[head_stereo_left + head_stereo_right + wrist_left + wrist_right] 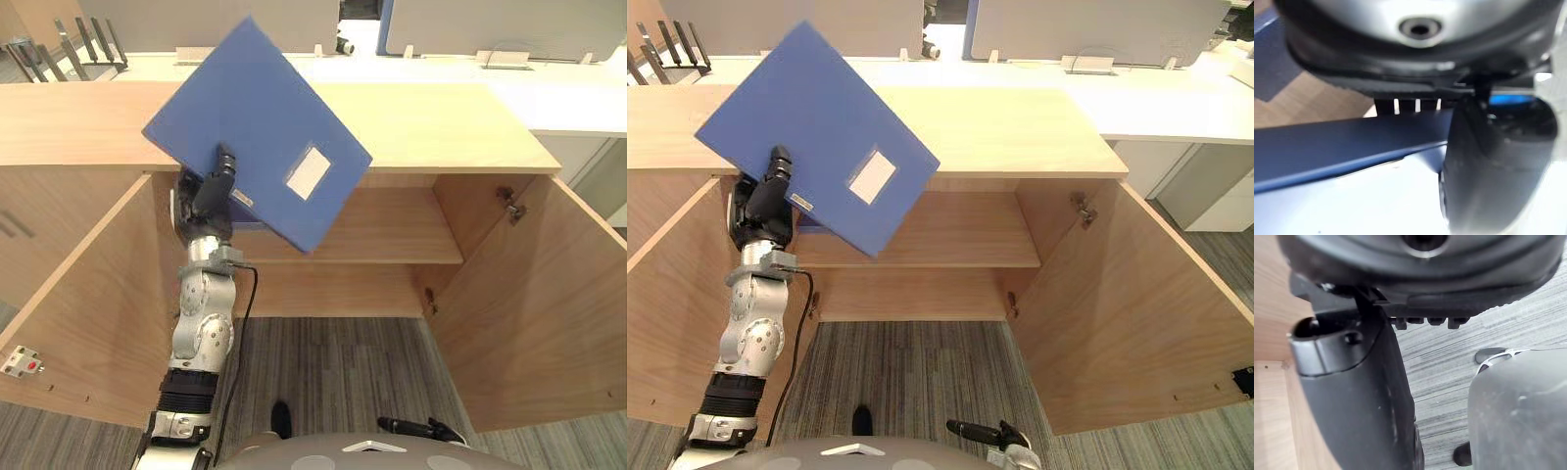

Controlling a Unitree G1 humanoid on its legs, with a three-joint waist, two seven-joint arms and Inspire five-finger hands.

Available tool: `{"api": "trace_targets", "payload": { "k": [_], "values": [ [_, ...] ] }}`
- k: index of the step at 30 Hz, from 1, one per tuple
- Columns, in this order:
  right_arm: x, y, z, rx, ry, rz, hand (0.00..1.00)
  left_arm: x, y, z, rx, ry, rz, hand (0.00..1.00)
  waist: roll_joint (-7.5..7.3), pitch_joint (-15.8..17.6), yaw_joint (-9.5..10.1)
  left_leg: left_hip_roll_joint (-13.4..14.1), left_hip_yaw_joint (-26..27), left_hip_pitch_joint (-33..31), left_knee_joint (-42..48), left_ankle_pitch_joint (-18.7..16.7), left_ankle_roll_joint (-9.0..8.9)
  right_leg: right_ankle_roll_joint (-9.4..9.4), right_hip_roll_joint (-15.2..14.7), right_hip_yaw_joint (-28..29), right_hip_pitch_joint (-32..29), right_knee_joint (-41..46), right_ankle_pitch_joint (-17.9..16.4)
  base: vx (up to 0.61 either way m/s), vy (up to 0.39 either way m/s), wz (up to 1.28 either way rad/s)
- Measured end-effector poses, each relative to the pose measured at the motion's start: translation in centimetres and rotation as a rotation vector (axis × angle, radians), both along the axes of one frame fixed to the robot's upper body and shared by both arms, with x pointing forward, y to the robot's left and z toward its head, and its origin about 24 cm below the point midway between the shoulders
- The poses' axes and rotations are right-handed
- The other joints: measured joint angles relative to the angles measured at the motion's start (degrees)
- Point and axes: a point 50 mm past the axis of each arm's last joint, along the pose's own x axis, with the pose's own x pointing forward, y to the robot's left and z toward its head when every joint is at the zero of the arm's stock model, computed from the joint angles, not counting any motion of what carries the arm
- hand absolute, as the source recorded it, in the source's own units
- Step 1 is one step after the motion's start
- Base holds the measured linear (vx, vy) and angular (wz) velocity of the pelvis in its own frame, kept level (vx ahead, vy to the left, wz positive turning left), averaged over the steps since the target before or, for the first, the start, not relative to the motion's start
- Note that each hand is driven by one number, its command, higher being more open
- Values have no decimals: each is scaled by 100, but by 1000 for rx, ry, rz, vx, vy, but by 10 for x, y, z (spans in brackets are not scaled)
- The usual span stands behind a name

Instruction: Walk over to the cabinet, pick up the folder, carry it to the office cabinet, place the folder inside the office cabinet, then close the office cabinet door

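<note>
Nearest me, my right robot hand (416,428) hangs low over the carpet (333,362); I cannot tell whether it is open or closed. Ahead, my left robot hand (210,192) grips the blue folder (245,117) near its lower edge, holding it tilted in the air before the office cabinet (460,137). Both cabinet doors stand open, with the shelf (392,235) beyond.

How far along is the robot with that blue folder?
Done: folder picked up, gripped by the left robot hand at the open office cabinet. In hand: it hangs tilted before the shelf. Left: set it inside, shut the doors. The right robot hand sits idle, low.
</note>
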Motion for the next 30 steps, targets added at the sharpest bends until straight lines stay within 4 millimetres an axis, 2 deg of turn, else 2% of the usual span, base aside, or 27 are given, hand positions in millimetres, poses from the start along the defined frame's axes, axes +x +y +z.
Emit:
{"api": "trace_targets", "payload": {
  "k": [2,5,8,11,14,18,21,24,29,30],
  "values": [
    [4,3,1,4,-10,22,100,0,-2,-1,-40,1,-21,0,-26,0,5,-22,-9,12,1,1,0,20,1,-14,30,-9,12,46,-68,4],
    [21,8,7,3,-75,90,100,0,-6,-1,-79,0,-50,0,-24,1,-3,-18,34,12,14,6,2,37,-3,41,19,-22,25,32,-56,-6],
    [58,16,29,50,-295,46,100,-2,-13,4,-114,-24,-89,0,-2,-5,-25,34,85,6,26,18,11,49,1,162,-36,-18,39,-8,-47,-18],
    [88,13,57,88,-504,-37,100,-9,-16,16,-134,-86,-120,0,27,-8,-79,107,141,-1,25,28,-2,27,35,225,-114,23,60,-53,-27,-16],
    [106,2,83,97,-664,-147,100,-18,-15,22,-151,-127,-131,0,110,-23,-160,133,139,-5,18,32,-4,25,58,228,-157,103,60,-78,-22,-2],
    [120,-17,118,84,-873,-301,100,-26,-6,25,-169,-159,-97,0,225,-17,-164,150,127,-10,3,-5,-45,11,96,229,-187,115,65,-96,-2,0],
    [127,-21,138,97,-983,-361,100,-32,6,23,-212,-166,-51,0,238,-19,-164,160,140,-12,4,5,-38,-27,101,246,-199,101,43,-58,1,-4],
    [133,-22,157,111,-1086,-401,100,-35,12,21,-210,-163,-26,0,236,-22,-158,152,146,-27,15,19,-21,21,97,251,-216,89,83,-11,-1,0],
    [146,-24,187,124,-1237,-414,100,-38,15,17,-208,-153,-15,0,233,-25,-157,116,186,-51,28,52,21,40,94,315,-248,82,126,6,-4,-4],
    [149,-26,199,115,-1295,-420,100,-38,15,17,-207,-154,-16,0,233,-27,-159,105,180,-53,29,54,23,41,92,315,-246,82,127,0,0,0]
  ]
}}
